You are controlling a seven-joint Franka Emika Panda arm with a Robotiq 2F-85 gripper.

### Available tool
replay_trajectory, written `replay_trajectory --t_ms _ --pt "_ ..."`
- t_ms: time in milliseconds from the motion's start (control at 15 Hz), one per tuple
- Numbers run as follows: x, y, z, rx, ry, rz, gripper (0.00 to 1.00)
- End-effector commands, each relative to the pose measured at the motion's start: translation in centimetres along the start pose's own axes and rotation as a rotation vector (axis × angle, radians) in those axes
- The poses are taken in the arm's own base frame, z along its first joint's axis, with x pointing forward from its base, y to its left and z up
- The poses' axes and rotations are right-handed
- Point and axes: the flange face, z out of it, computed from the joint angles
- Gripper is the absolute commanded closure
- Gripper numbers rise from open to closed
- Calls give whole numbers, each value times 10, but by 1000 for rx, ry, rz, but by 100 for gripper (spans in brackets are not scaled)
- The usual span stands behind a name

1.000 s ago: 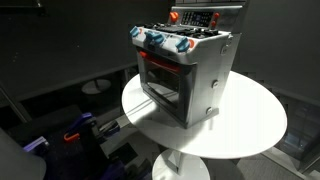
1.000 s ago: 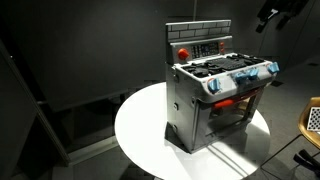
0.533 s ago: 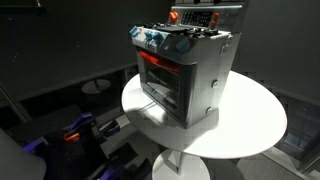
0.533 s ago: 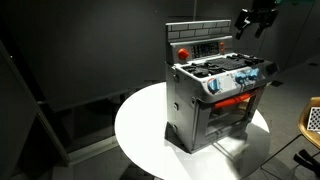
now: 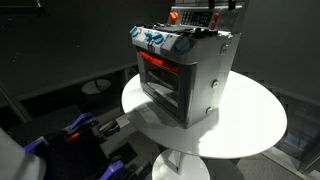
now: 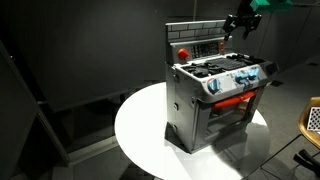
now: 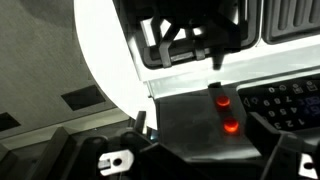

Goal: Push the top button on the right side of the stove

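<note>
The stove (image 5: 185, 75) is a small silver-grey toy oven on a round white table (image 5: 250, 125), also seen in an exterior view (image 6: 215, 95). It has blue-and-red knobs (image 5: 160, 42), a red-glowing door (image 5: 162, 80) and a dark-buttoned back panel (image 6: 200, 45). My gripper (image 6: 240, 22) hangs just above the panel's right end, barely showing at the frame top in an exterior view (image 5: 225, 6). In the wrist view, two red glowing buttons (image 7: 226, 113) lie below my gripper (image 7: 205, 160). Its dark fingers (image 7: 285, 160) stand apart and hold nothing.
The table's edge (image 6: 130, 140) curves round the stove with bare white surface on all sides. The surroundings are dark. Blue and dark equipment (image 5: 75, 135) sits on the floor beside the table. A pale object (image 6: 313, 120) stands at the frame edge.
My gripper has moved from beyond the stove's right side in toward the back panel's right end and slightly lower. The stove has not moved.
</note>
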Motion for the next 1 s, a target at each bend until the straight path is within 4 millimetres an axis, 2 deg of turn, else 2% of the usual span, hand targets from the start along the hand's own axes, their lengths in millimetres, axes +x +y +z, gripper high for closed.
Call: replay_trajectory --t_ms 0,533,933 --pt "20 -6 5 -13 0 37 0" --pt "32 -12 21 -22 -27 49 0" --pt "22 -7 7 -25 -34 43 0"
